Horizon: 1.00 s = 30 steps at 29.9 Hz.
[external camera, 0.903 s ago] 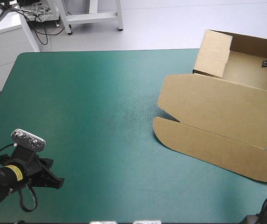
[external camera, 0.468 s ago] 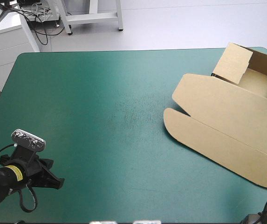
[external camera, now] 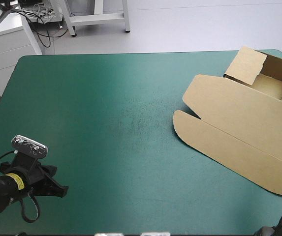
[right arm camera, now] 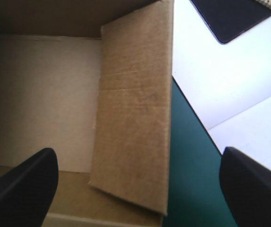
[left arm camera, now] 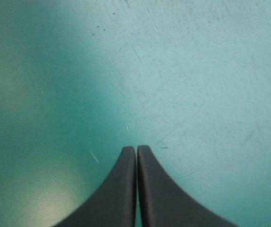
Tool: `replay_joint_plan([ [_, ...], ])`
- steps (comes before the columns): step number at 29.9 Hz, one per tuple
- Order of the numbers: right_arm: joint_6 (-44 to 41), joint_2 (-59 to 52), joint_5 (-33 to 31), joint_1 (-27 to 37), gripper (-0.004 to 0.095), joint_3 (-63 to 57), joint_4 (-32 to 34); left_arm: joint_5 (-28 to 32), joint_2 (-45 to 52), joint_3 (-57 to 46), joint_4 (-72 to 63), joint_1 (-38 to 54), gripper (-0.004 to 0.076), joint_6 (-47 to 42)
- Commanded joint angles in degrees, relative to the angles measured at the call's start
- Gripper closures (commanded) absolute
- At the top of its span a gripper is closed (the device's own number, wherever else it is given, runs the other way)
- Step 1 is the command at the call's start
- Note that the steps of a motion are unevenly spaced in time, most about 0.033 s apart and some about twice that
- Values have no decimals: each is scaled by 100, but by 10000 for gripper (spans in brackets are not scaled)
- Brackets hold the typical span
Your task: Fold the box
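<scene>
My left claw (left arm camera: 136, 150) is clenched on nothing, its tip over bare teal-green cover near the table's (external camera: 106, 98) near left corner, well apart from the work. My right claw (right arm camera: 137, 150) is released, black fingers (right arm camera: 24, 189) wide apart, a raised wall of the box (right arm camera: 135, 118) ahead between them; I judge it is grasping nothing.

The brown box (external camera: 239, 123) sits at the table's far right corner. Walls are up around the tray at the far end. The lid lies flat toward the near edge, its rounded flap unfolded. So I judge the tray about formed.

I cannot tell whether the walls are tucked. The box's right side is cut off in the high view, and my right claw does not show there.
</scene>
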<state>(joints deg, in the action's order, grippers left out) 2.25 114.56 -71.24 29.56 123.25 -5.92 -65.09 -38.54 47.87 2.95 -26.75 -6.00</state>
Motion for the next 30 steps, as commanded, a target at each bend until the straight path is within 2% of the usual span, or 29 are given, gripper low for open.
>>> replay_joint_plan([
  [1, 400, -1015, -62, 35, 55, -262, -562, 329, -11, 114, 6, -5, 734, -239],
  [5, 605, -1581, -62, 35, 98, -957, -956, 329, -11, 114, 6, -5, 734, -252],
  [7, 781, -1792, -62, 35, 201, -1334, -1242, 357, -11, 114, 19, -5, 734, -252],
  [9, 941, -1974, -62, 35, 360, -1633, -1568, 467, -11, 114, 19, -5, 734, -316],
  [13, 1425, -2320, -62, 23, 845, -2081, -2377, 681, -11, 114, -13, -5, 734, -432],
  [14, 1556, -2429, -52, 1, 928, -2174, -2556, 705, -11, 114, 1, -5, 734, -432],
  [16, 1753, -2691, -35, -148, 908, -2379, -2742, 705, -11, 114, 7, -5, 734, -432],
  [20, 1764, -3254, 176, -756, 908, -2767, -2560, 793, -11, 114, 7, -5, 734, -432],
  [26, 1831, -4310, 724, -1903, 909, -3614, -2249, 1318, 145, 114, 21, -5, 734, -432],
  [30, 1831, -5094, 1353, -2539, 909, -4397, -2012, 1592, 461, -74, 21, -5, 734, -271],
])
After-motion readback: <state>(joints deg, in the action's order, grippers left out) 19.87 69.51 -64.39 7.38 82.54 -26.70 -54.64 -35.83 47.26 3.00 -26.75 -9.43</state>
